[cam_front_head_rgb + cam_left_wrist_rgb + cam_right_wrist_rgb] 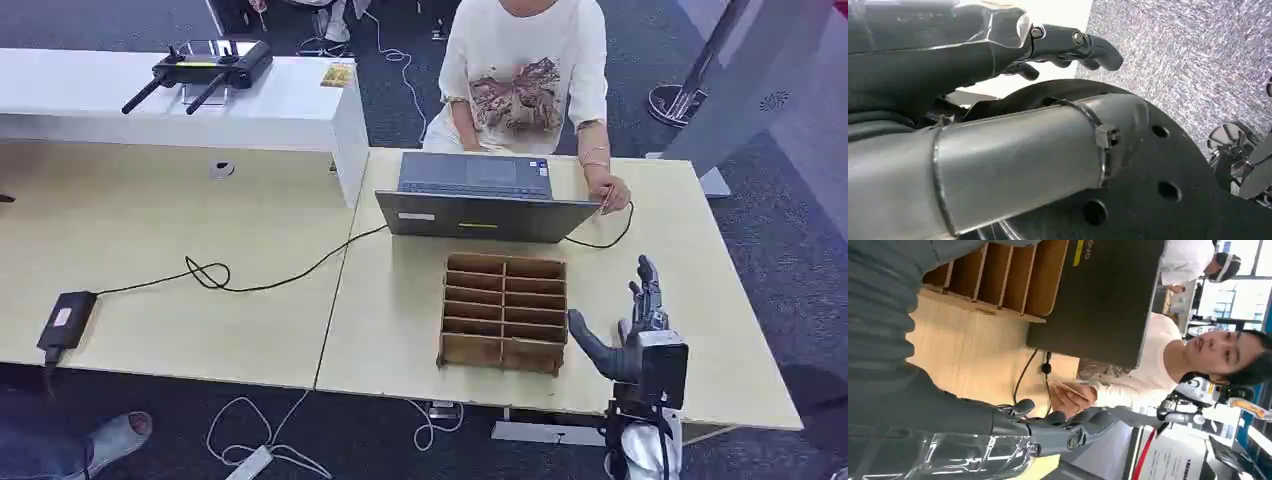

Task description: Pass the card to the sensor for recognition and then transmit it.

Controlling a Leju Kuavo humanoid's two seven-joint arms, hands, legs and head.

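laptop (478, 200) behind wooden organizer (504, 311); right hand (637, 330) beside.

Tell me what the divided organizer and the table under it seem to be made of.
The divided organizer looks like thin brown unfinished plywood or fiberboard: flat matte panels with darker cut edges. The table shows a pale, light-wood grain with a smooth, even surface, probably laminate rather than solid wood, though the pictures cannot settle that.

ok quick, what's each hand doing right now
Left hand: open, holding nothing, hanging beside the body.
Right hand: open, fingers apart, empty, raised over the table right of the wooden organizer.
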